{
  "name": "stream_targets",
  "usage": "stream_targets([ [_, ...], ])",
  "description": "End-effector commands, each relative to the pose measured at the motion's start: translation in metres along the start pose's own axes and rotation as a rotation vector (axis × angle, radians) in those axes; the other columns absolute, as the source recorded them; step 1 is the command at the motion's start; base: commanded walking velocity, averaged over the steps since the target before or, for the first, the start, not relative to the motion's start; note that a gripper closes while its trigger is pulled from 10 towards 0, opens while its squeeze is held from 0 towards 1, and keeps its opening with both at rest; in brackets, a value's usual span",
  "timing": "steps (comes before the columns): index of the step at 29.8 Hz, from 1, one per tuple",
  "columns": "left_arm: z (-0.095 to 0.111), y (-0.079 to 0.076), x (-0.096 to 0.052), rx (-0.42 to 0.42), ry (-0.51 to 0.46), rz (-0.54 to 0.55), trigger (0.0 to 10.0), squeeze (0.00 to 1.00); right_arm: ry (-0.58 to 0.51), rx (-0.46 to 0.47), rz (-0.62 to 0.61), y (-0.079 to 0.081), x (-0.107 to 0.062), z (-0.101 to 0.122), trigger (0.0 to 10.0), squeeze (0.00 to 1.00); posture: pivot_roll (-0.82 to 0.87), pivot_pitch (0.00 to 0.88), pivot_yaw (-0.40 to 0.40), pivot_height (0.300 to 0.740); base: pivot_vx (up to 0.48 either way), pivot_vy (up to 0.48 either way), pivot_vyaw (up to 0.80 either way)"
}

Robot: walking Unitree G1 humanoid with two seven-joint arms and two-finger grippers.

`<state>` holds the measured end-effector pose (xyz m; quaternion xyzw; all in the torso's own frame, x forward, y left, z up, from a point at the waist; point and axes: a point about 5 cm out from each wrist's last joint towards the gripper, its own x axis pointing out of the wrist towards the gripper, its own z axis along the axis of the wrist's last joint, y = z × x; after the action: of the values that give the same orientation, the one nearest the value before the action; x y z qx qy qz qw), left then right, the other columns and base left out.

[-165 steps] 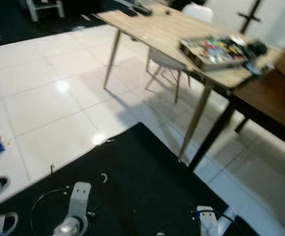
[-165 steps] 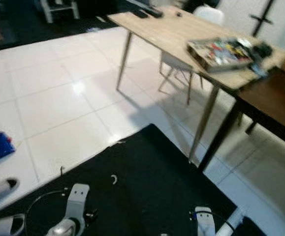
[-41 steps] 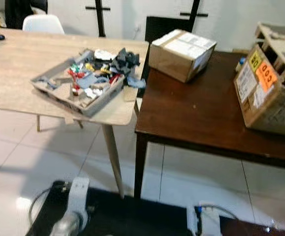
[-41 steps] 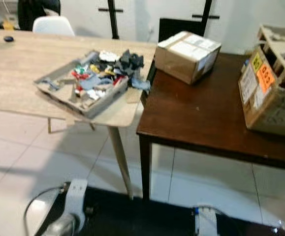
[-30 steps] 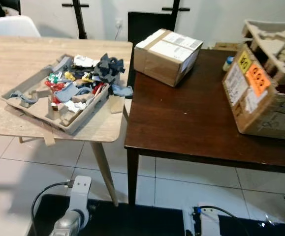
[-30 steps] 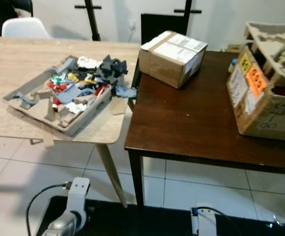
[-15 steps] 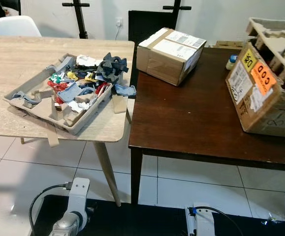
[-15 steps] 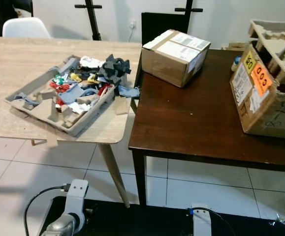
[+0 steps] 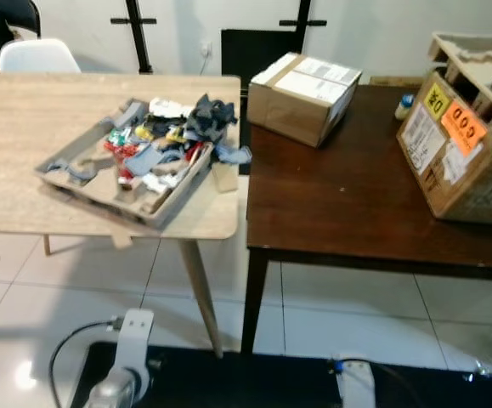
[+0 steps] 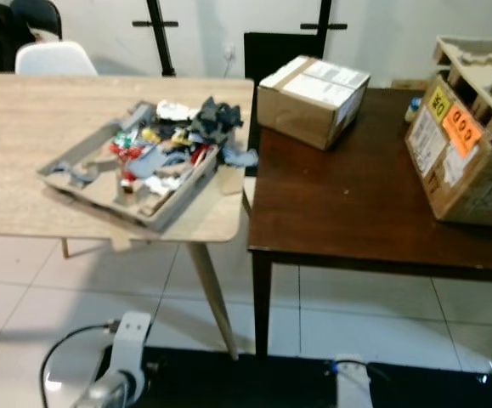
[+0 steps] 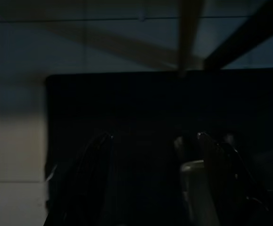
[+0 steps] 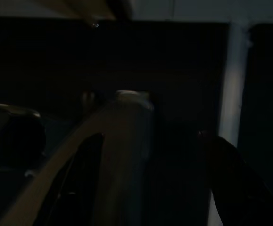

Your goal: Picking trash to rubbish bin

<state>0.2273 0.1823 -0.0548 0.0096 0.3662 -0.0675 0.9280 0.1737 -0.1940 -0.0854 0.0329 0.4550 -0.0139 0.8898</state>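
A grey pulp tray (image 9: 76,166) heaped with mixed scraps of paper, cloth and plastic (image 9: 171,136) sits on the light wooden table (image 9: 25,119), close to its right end. A small shiny scrap (image 9: 476,371) lies on the white floor tiles at the lower right. Both arms hang low over a black mat: the left arm (image 9: 125,370) and the right arm (image 9: 357,387). In the dark wrist views, my left gripper (image 11: 154,136) and right gripper (image 12: 150,135) each show two fingers spread apart with nothing held between them.
A dark brown table (image 9: 347,204) adjoins the wooden one. It carries a taped cardboard box (image 9: 303,85), a big labelled carton (image 9: 458,149) and a small bottle (image 9: 405,105). A white chair (image 9: 37,55) stands behind. The black mat (image 10: 254,382) lies at my feet.
The camera swung from the floor and table side to face both tables; in the last half second the scene slid slightly right. Nothing on the tables moved, and both arms still hang.
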Motion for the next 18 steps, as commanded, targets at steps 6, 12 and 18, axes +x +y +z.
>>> stream_targets([
  [6, -0.0082, 0.0024, -0.0022, 0.023, 0.041, 0.001, 10.0, 0.00, 0.025, 0.013, -0.014, -0.0049, -0.0020, -0.0079, 10.0, 0.00, 0.05, 0.120, 0.032, 0.740, 0.000, 0.276, 0.00],
  [12, -0.0096, 0.0042, -0.0026, 0.040, 0.060, 0.007, 10.0, 0.00, 0.025, 0.015, -0.017, -0.0056, -0.0023, -0.0085, 10.0, 0.00, 0.05, 0.121, 0.031, 0.740, 0.000, -0.445, 0.00],
  [18, -0.0116, 0.0055, -0.0032, 0.017, 0.066, 0.022, 10.0, 0.00, 0.026, 0.015, -0.019, -0.0062, -0.0025, -0.0090, 10.0, 0.00, 0.06, 0.123, 0.030, 0.740, 0.000, -0.391, 0.00],
])
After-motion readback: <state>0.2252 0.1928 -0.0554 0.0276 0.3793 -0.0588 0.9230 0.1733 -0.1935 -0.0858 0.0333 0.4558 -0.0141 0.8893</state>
